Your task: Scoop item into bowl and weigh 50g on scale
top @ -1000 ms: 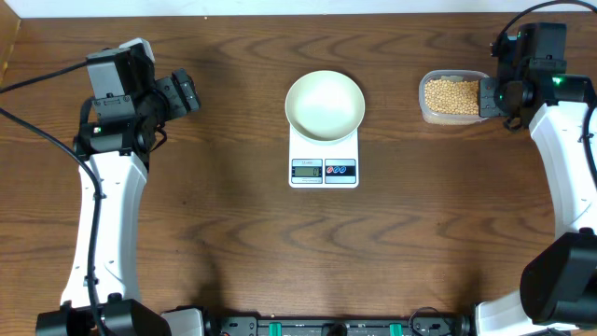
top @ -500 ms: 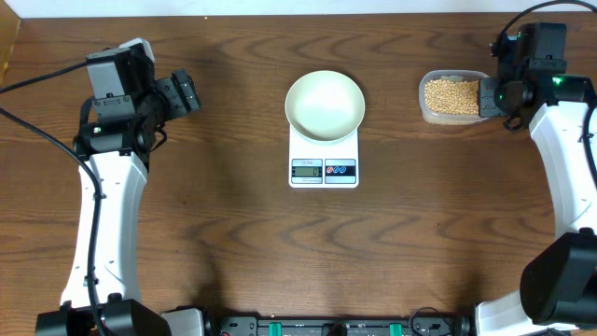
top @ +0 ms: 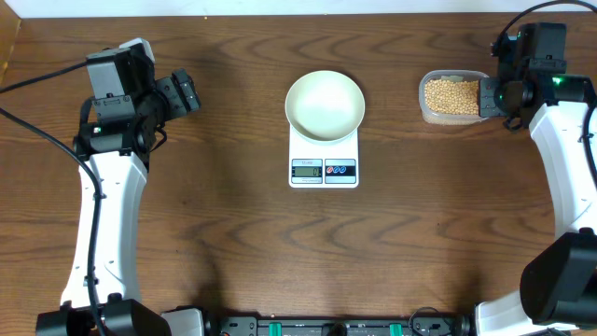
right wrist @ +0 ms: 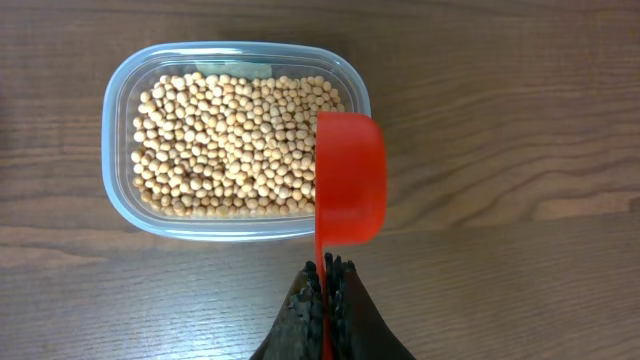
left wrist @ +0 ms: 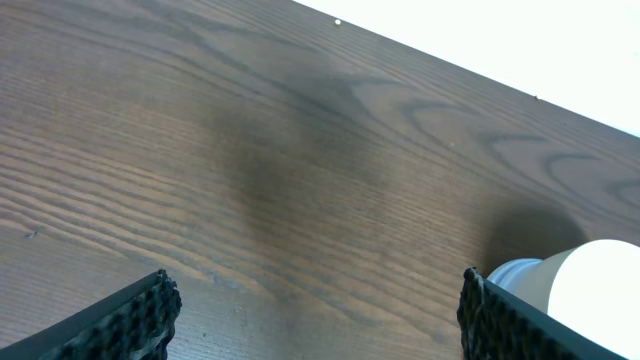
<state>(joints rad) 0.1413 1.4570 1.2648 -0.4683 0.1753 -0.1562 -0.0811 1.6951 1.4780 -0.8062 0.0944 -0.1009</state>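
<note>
Overhead, the white bowl sits on the rear part of the small white digital scale in the middle of the dark wooden bench. The scale's grey display and three round buttons are uncovered at the front; the digits are too small to read. Well to the right, near the far edge, a clear rounded-rectangular plastic tub holds the soybeans, which fill it in a dense pale-tan layer.

From the right wrist camera, the right claw is clenched on the thin handle of a red measuring scoop. The scoop's cup lies over the tub's near end, overlapping its rim and some of the beans there. Whether the cup touches the beans or faces up or down cannot be told.

On the left side of the bench, well apart from the scale, the left claw hangs released. Its two black ribbed fingers stand wide apart with only bare wood grain between them. In that view part of the white bowl shows at the lower right edge, beside the right-hand finger.
</note>
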